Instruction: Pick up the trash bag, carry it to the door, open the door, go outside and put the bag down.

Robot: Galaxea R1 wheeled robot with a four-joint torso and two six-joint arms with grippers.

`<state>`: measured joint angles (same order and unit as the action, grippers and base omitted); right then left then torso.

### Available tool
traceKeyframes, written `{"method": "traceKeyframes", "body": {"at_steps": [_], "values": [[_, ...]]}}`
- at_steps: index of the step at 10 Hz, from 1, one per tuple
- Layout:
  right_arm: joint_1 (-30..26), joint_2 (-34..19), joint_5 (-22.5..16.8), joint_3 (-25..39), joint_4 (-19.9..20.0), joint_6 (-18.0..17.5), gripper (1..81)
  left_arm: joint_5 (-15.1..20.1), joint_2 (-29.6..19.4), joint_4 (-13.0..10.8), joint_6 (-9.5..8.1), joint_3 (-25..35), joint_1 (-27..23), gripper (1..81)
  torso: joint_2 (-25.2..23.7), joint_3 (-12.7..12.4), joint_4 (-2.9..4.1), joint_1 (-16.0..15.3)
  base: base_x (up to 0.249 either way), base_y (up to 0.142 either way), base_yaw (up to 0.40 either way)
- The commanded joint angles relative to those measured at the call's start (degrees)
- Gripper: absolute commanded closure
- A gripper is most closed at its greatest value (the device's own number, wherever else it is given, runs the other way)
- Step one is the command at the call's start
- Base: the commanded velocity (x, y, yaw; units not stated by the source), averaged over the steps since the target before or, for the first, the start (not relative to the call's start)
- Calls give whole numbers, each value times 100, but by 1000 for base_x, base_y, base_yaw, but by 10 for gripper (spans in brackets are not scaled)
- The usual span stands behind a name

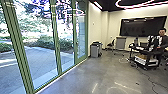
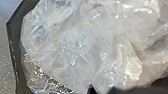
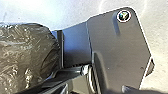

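In the left wrist view the trash bag (image 2: 82, 47) shows large, with crumpled clear plastic inside a dark rim; a small dark tip pokes up at the lower edge in front of it. The right wrist view has the bag's dark, shiny, wrinkled side (image 3: 25, 57) close beside the robot's own plate. How either gripper holds the bag cannot be made out. In the head view a green-framed glass door or panel (image 1: 81, 32) stands at the far end of the glass wall, upright and with the paved yard behind the glass.
Glass panels with green posts (image 1: 57, 37) run along the left. Ahead are a grey bin (image 1: 95, 51), a chair (image 1: 110, 45) and a wall screen (image 1: 142, 26). A person (image 1: 162, 41) is at a dark cart (image 1: 146, 56) on the right, with cables (image 1: 150, 80) on the floor.
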<state>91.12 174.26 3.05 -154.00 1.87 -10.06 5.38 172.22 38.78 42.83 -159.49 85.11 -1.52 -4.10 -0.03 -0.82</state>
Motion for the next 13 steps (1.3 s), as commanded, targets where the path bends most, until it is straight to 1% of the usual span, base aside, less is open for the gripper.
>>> {"method": "traceKeyframes", "body": {"at_steps": [1,2,3,4,5,6,8,13], "values": [[-318,32,-287,12,-46,21,10,385,-20,-46,33,-30,-386,811,0,0,0,0,132,-61,0],[-318,32,-287,12,-46,21,10,385,-11,-46,33,-30,-386,811,-2,0,0,2,133,-61,0],[-336,41,-287,12,-55,21,10,385,-11,-46,33,-30,-386,811,-2,241,0,5,133,-62,0],[-344,41,-287,12,-55,21,10,385,-11,-46,33,-21,-386,811,-2,304,0,2,133,-63,0],[-327,41,-287,12,-55,21,10,385,-11,-46,33,-30,-386,811,-2,118,0,2,133,-64,0],[-327,41,-287,12,-55,21,10,385,-11,-55,33,-30,-386,811,-2,219,0,2,134,-64,0],[-327,41,-287,12,-55,21,10,385,-11,-55,24,-30,-386,811,0,269,0,0,135,-68,0],[-327,41,-287,12,-55,21,10,385,-12,-46,24,-30,-386,811,0,267,0,0,135,-69,0]]}}
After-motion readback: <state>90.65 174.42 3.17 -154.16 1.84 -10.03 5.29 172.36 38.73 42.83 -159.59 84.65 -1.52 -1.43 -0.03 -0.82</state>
